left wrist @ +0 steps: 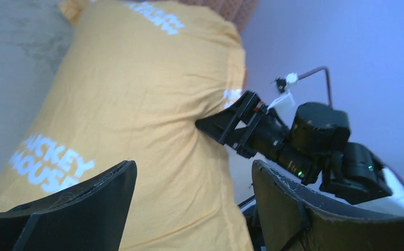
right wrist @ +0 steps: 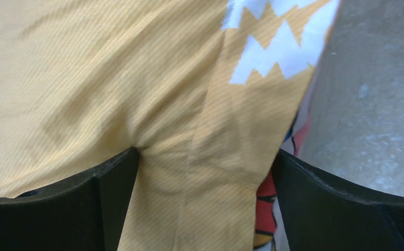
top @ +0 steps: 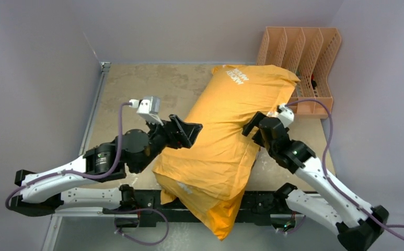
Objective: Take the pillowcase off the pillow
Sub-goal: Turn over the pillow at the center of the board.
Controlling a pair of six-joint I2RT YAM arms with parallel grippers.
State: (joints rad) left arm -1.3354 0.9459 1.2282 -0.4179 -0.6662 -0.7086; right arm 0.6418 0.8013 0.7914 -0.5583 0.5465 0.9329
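The orange-yellow pillowcase [top: 226, 125] lies stuffed and slanted across the table, white lettering [top: 236, 75] up, its near end drooping over the front edge. The pillow stays hidden inside it. My left gripper [top: 193, 135] is open at the case's left side; in the left wrist view its gripper [left wrist: 194, 178] has wide-set fingers with loose fabric [left wrist: 137, 94] beyond them. My right gripper [top: 252, 125] is open against the right side. In the right wrist view its gripper [right wrist: 205, 167] straddles a bulge of fabric [right wrist: 111, 78], with one finger [right wrist: 111, 178] denting it. Red and black print [right wrist: 265, 204] peeks out underneath.
A peach desk organiser [top: 307, 57] stands at the back right, close to the pillowcase's far end. The brown tabletop [top: 137, 89] shows at the back left, bounded by a metal rail along the left wall. The right arm's cable [top: 314, 104] loops near the organiser.
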